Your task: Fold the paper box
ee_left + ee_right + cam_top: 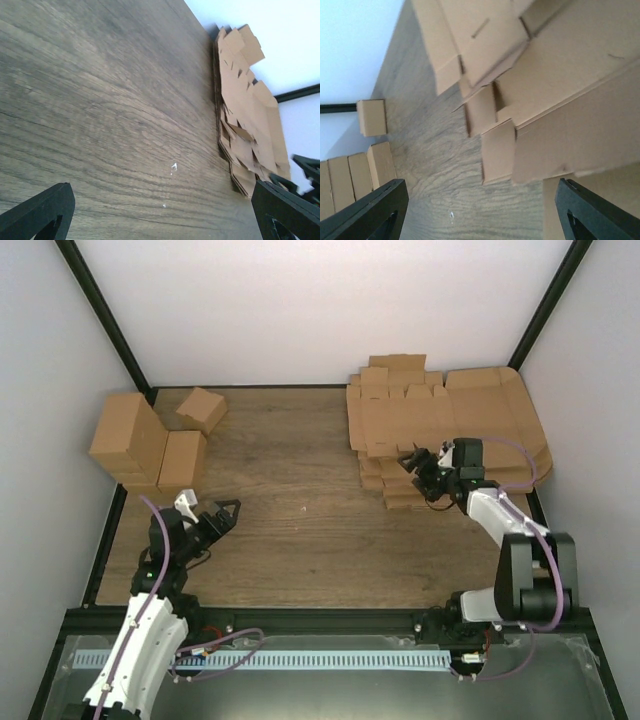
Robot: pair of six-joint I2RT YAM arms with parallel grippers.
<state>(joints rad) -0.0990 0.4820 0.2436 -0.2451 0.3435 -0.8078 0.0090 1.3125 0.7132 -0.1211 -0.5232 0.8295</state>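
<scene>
Nearest to us, the left gripper [222, 516] is hovering low over the table [300, 540]. Its jaws are gaping wide and holding nothing. Between its fingers [42, 212] mostly bare wood grain is showing.

Further out, the right gripper [420, 471] is reaching over the near corner of the pile [400, 420] of flat cardboard sheets. Its jaws are standing wide too, and nothing is sitting in them. In the right wrist view its two fingers [370, 212] are framing the jagged flaps at the pile's edge. We cannot tell whether a fingertip is touching the cardboard.

The paper box [570, 125], as far as we can tell, is lying as the flat, unfolded top sheet. It is lying just ahead of and beneath the right gripper, well apart from the left one. We are not able to separate it cleanly from the sheets under it.

Beyond the left gripper and off to its left, a group of folded boxes [130, 440] is standing against the far-left corner. One small box [200, 408] is leaning tilted beside them. From the right gripper, those boxes are showing far across the table.
</scene>
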